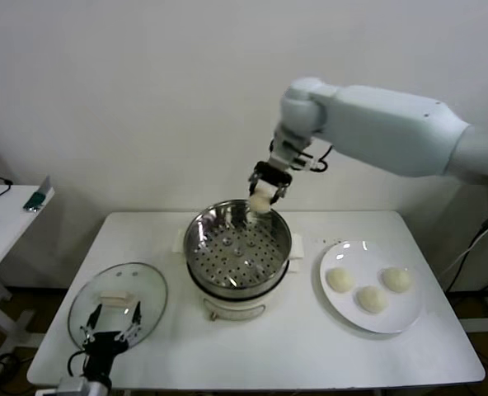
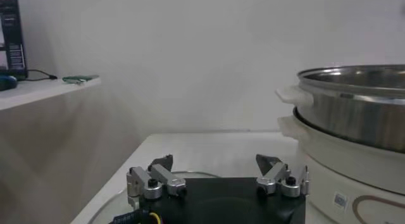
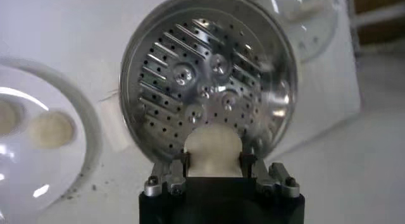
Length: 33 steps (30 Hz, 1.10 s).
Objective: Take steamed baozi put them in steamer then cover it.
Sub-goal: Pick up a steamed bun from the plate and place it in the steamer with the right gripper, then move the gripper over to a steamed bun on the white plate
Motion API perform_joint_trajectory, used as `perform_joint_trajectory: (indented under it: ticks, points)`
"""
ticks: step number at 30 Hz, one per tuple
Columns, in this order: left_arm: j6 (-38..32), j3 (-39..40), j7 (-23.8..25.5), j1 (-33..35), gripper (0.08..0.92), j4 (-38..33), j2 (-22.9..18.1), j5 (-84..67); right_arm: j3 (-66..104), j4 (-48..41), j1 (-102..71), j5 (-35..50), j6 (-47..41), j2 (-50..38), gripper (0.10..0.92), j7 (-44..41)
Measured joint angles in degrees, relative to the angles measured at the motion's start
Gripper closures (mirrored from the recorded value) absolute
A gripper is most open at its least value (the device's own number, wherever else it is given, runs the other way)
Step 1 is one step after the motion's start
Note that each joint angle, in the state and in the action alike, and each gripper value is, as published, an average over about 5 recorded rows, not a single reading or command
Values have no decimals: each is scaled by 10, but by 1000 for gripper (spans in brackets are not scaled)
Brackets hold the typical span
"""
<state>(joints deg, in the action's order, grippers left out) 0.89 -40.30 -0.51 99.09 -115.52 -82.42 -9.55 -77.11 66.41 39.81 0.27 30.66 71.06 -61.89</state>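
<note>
My right gripper [image 1: 263,200] is shut on one pale baozi [image 1: 260,201] and holds it above the far rim of the steel steamer [image 1: 237,245]. In the right wrist view the baozi [image 3: 213,149] sits between the fingers over the empty perforated steamer bottom [image 3: 209,80]. Three more baozi [image 1: 371,298] lie on the white plate [image 1: 409,317] at the right. The glass cover [image 1: 119,300] with its beige handle lies flat on the table at the front left. My left gripper [image 1: 112,324] is open just at the cover's near edge, low by the table front.
The steamer sits on a white pot base [image 1: 236,308] at the table's middle; it fills the right of the left wrist view [image 2: 354,118]. A small side table [image 1: 5,219] with items stands at far left. A white wall is behind.
</note>
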Motion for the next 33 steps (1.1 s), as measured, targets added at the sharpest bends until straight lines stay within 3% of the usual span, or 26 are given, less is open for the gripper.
perform_joint_trajectory:
  ticks: [10,20,27,33]
  points:
    - [-6,2,-4,3,177,5,1,7,64,-85,-103,-162,82,56,415,43]
    - [-11,4,-8,6,177,7,0,8,94,-157,-156,-230,116,96,397,64]
    - [-11,3,-11,6,177,5,-3,8,100,-172,-159,-220,122,101,236,75]
    - [-9,3,-9,7,177,1,-5,13,58,-150,-101,-106,105,77,203,50]
